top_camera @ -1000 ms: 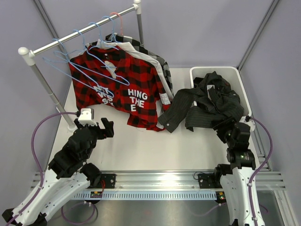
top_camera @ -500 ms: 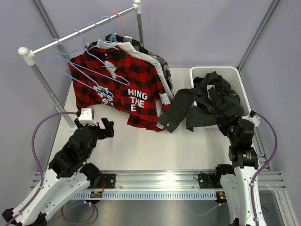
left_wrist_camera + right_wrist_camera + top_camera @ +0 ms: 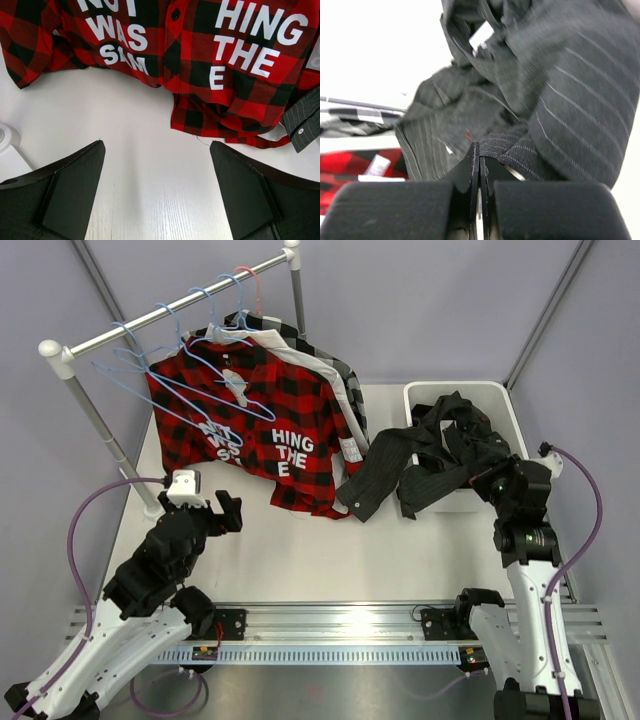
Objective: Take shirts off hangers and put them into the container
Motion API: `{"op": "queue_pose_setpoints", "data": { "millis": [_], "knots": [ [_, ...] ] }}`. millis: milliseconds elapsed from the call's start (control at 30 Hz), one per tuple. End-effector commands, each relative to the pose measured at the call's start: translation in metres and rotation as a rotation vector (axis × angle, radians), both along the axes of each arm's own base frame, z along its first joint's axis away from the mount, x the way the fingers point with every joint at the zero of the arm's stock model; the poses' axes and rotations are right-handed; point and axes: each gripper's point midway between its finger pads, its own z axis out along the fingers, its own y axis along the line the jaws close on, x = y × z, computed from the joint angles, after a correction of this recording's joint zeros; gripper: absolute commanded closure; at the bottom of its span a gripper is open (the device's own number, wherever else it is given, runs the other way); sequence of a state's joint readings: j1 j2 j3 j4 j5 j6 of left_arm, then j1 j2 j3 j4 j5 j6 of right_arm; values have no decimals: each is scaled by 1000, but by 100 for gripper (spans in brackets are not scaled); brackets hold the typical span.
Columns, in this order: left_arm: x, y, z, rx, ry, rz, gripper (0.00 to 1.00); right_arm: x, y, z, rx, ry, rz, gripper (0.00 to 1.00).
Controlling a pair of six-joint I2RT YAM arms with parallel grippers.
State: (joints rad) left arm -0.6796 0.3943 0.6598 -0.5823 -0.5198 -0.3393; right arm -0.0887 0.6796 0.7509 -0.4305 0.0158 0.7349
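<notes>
Since a second ago the right arm has swung rightward and away from its base, and the right gripper (image 3: 479,150) has gone from apart to fully together, pinching a fold of the pinstriped shirt (image 3: 395,470).

On the white counter (image 3: 300,560), a clothes rail (image 3: 170,312) crosses the far left corner on a slant. The red and black plaid shirt (image 3: 260,430) hangs from the rail with its collar up and its hem trailing on the counter. Its white lettering reads upright toward the arms. A white shirt (image 3: 322,368) and a checked shirt (image 3: 347,373) hang behind it.

The pinstriped shirt's long axis runs diagonally. Its bulk is heaped in the container (image 3: 505,400) at far right, and it spills over the left wall to a tail lying on the counter just beside the plaid hem.

The right arm stands nearly upright by the container's near corner, its wrist bent toward the heap. The left arm leans forward over the counter and touches nothing. The left gripper (image 3: 156,145) has its jaws wide apart, aimed at the plaid hem.

Bare blue hangers (image 3: 150,365) and a pink hanger (image 3: 245,275) hook over the rail.
</notes>
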Motion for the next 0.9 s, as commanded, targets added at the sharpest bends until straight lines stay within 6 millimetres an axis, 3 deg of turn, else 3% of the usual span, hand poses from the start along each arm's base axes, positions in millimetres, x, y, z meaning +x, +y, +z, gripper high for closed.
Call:
{"op": "queue_pose_setpoints", "data": {
  "millis": [0, 167, 200, 233, 300, 333, 367, 433, 500, 533, 600, 633, 733, 767, 867],
  "knots": [
    [3, -1, 5, -12, -28, 1, 7, 34, -11, 58, -52, -141, -33, 100],
    [3, 0, 6, -16, -34, 4, 7, 102, -18, 80, -62, -69, -30, 100],
    [2, 0, 7, -15, -35, 4, 7, 111, -19, 73, -63, -27, -26, 100],
    [2, 0, 7, -16, -36, 4, 7, 134, -21, 67, -65, 12, -24, 100],
    [2, 0, 7, -18, -37, 1, 7, 153, -25, 61, -79, 63, -22, 100],
    [2, 0, 7, -19, -38, 1, 7, 169, -28, 29, -82, 148, -22, 100],
    [1, 0, 7, -20, -39, 1, 7, 175, -29, 18, -92, 184, -18, 99],
    [1, 0, 8, -21, -43, -1, 7, 190, -32, -21, -99, 307, -10, 96],
    [1, 0, 7, -20, -40, -4, 7, 194, -33, -43, -114, 393, 9, 92],
    [1, -1, 8, -22, -40, -7, 7, 198, -30, -70, -106, 457, 36, 91],
    [1, -1, 7, -18, -37, -9, 7, 198, -24, -91, -94, 516, 92, 88],
    [1, -2, 6, -16, -36, -11, 7, 198, -16, -105, -70, 544, 139, 82],
    [2, -2, 7, -17, -38, -9, 7, 193, -17, -127, -82, 599, 147, 69],
    [1, -1, 7, -17, -38, -8, 7, 191, -19, -128, -95, 607, 147, 62],
    [1, -1, 7, -17, -38, -9, 7, 188, -25, -118, -134, 594, 132, 53]
  ]
}}
